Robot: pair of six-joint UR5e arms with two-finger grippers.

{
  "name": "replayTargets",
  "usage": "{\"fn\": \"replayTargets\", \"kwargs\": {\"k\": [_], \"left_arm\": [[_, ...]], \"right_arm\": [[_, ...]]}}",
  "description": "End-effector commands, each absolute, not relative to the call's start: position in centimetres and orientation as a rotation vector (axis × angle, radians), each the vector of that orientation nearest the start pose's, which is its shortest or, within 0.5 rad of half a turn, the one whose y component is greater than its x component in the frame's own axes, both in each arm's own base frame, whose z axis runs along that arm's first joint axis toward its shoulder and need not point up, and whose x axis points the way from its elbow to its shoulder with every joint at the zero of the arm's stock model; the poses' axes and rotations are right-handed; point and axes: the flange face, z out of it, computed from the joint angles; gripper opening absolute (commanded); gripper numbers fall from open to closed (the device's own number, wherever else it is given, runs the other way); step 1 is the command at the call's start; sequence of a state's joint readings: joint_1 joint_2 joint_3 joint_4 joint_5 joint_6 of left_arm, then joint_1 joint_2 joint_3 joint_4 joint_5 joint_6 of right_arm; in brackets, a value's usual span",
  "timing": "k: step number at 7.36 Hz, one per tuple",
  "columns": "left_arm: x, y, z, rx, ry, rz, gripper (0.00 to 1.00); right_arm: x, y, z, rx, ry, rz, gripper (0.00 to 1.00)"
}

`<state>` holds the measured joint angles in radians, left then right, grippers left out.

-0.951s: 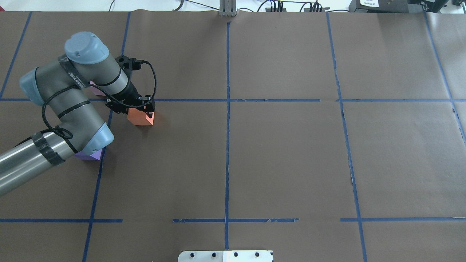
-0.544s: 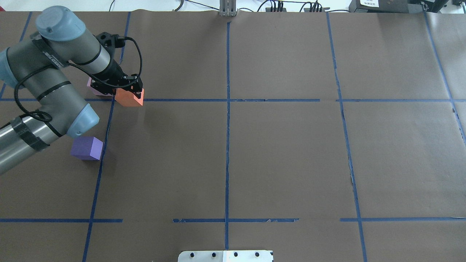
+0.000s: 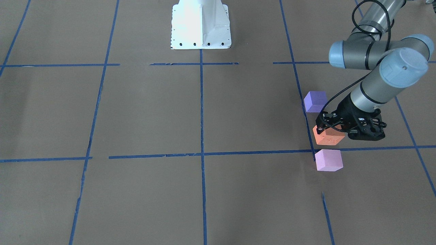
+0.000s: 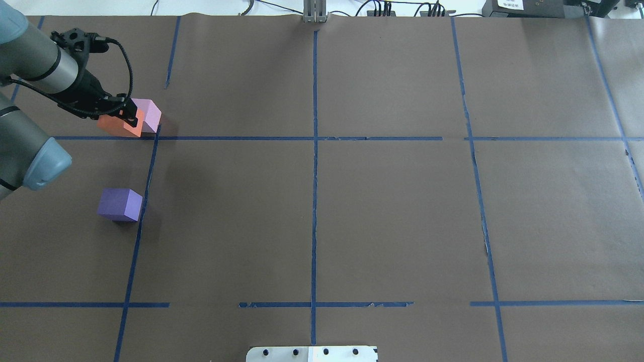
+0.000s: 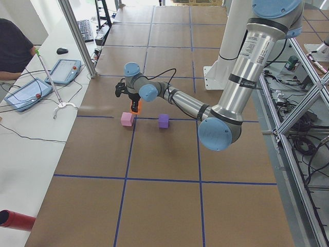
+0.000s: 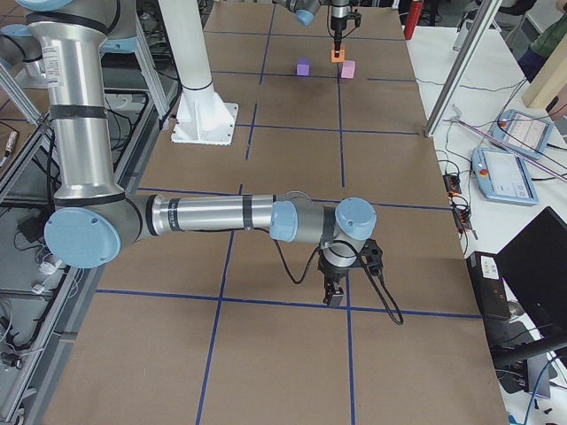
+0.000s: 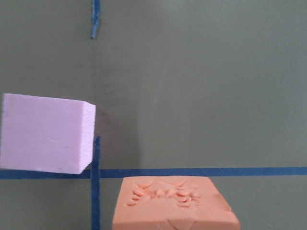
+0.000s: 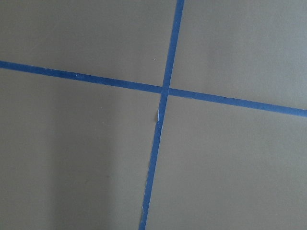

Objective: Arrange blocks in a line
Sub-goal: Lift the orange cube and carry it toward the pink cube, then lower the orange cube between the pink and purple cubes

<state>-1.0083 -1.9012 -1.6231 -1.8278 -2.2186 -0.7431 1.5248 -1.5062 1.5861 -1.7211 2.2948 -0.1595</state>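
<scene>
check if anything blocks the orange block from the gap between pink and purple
Nothing visible: the left claw holds the orange block by the pink block, with bare paper up to the purple block.

Orange block [image 7: 175, 203] matt foam, top dented; table paper [image 4: 392, 211] matt brown.

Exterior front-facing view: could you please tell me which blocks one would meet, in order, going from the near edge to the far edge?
Near to far: pink block → orange block → violet block.
</scene>
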Motion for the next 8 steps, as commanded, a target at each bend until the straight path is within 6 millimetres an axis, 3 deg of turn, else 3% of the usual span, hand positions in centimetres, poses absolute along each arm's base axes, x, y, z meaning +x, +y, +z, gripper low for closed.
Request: {"fn": "replayTargets", "kwargs": {"k": [1, 5, 6, 8], "left_arm": [[26.3, -56.1, 45.0, 0.102, 0.840, 0.066, 0.57], [29.5, -55.5, 46.2, 0.049, 0.839, 0.097, 0.60], [31.1, -55.7, 46.5, 0.035, 0.837, 0.111, 0.60], [31.8, -55.7, 47.6, 0.014, 0.827, 0.112, 0.60]], "right_arm": [[4.4, -51.5, 63.7, -0.026, -0.727, -0.171, 1.00], [4.4, -51.5, 63.7, -0.026, -0.727, -0.171, 1.00], [4.4, -51.5, 63.7, -0.026, -0.727, -0.171, 1.00], [4.4, -51.5, 63.7, -0.026, -0.727, -0.171, 1.00]]}}
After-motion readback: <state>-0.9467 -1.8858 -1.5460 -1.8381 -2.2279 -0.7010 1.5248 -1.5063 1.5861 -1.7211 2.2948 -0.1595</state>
